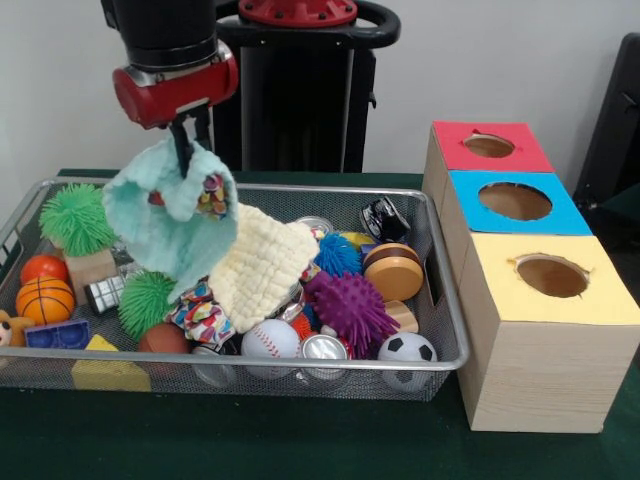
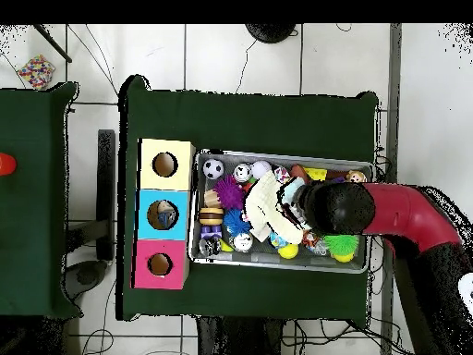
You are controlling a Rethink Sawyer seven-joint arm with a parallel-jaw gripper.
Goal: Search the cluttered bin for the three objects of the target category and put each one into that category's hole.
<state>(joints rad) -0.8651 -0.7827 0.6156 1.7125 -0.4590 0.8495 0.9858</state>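
My gripper (image 1: 183, 160) hangs over the left half of the wire mesh bin (image 1: 440, 290) and is shut on a mint-green cloth (image 1: 160, 220), held up above the clutter. Its fingertips are buried in the cloth. A pale yellow knitted cloth (image 1: 262, 265) drapes beside it, lower end on the pile; I cannot tell whether it is gripped too. A patterned cloth (image 1: 200, 315) lies beneath. To the right stand three boxes with holes: red (image 1: 490, 148), blue (image 1: 515, 200), yellow (image 1: 550, 275). In the overhead view the arm's head (image 2: 337, 208) hides the gripper above the bin (image 2: 277, 153).
The bin holds green spiky balls (image 1: 75, 218), a purple spiky ball (image 1: 350, 308), a baseball (image 1: 270, 340), a soccer ball (image 1: 407, 350), a basketball (image 1: 45, 298), a wooden disc (image 1: 393, 272), cans (image 1: 323, 350) and blocks (image 1: 108, 370). Something shows inside the blue box's hole (image 2: 164, 214).
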